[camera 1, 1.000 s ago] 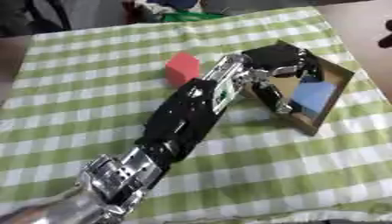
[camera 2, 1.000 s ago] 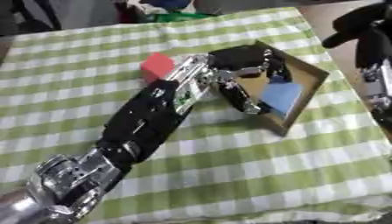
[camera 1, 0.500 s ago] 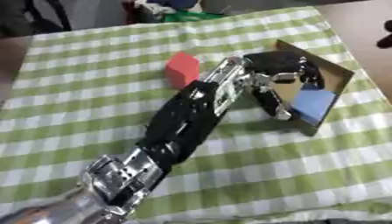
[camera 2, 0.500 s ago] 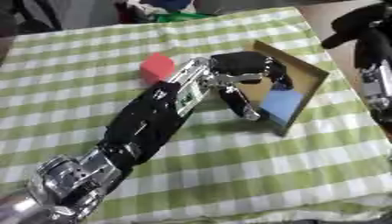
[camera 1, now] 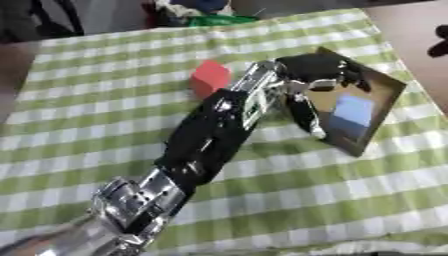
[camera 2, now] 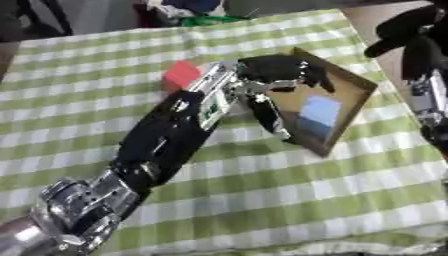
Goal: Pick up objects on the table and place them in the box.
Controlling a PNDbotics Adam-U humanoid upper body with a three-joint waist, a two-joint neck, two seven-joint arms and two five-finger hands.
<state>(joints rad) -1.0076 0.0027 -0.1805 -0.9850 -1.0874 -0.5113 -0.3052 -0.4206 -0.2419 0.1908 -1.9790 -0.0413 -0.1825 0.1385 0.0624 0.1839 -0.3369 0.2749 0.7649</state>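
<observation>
Our left hand (camera 2: 276, 75) hangs over the near edge of the box (camera 2: 354, 107). Its fingers are spread and hold nothing, and one long finger points down beside the box wall. The blue block (camera 2: 320, 111) already lies inside. The red block (camera 2: 180, 75) waits on the checked cloth (camera 2: 262, 185), near our forearm. We judge one risk: pulling back, the arm may push the red block or tip the box. Our right hand (camera 2: 411, 27) hovers at the far right, its fingers spread and holding nothing.

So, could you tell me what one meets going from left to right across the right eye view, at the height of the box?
Red block → left hand over the box's near rim → blue block inside the box → right hand, raised at the view's right edge.
</observation>
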